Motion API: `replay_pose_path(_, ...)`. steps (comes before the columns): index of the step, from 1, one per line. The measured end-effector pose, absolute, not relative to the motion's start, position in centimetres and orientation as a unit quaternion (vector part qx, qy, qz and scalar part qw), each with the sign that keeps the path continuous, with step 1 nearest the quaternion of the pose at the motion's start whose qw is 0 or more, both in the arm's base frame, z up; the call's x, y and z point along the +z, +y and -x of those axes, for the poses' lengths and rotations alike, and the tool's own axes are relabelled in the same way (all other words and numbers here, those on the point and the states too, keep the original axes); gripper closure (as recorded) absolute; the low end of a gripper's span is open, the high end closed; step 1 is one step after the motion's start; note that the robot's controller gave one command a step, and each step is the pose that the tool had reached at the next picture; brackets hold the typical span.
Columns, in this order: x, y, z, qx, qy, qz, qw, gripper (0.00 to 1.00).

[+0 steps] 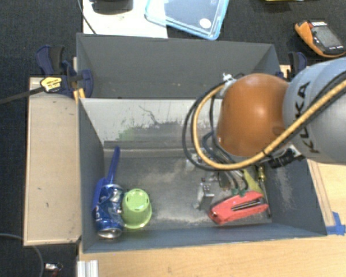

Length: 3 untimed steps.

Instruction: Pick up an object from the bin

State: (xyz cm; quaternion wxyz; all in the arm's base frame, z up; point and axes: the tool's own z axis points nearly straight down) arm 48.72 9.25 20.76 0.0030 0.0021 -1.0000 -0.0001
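1. We see the gripper point(206, 194) low over the floor of the bin point(161, 74), right of centre, below the arm's orange cover point(251, 114).
2. Whether it is wide or narrow, we cannot tell.
3. A red, flat, elongated object point(237, 208) lies just beside it, by the near wall.
4. A crushed blue can point(108, 209) and a green cup point(136, 208) lie side by side in the near-left corner, well apart from it.

Vantage: above the grey metal bin point(173, 68), looking down, tilted somewhat to one side.
Facing: onto the bin floor; far wall beyond the gripper point(207, 194), toward frame top.
Nearness: middling, whole bin framed; arm point(326, 117) entering right of the gripper.
Views: one.
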Motion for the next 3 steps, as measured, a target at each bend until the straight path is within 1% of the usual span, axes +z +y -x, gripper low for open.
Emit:
replay_pose_path(1, 21.2, 9.2, -48.9, -0.001, -1.0, 0.0, -0.001, 0.0)
replay_pose_path(2, 14.5, 4.2, -51.8, 0.0, -0.999, -0.054, -0.004, 0.0)
replay_pose_path(3, 14.2, -5.3, -53.3, 0.0, -0.99, -0.144, -0.005, 0.0)
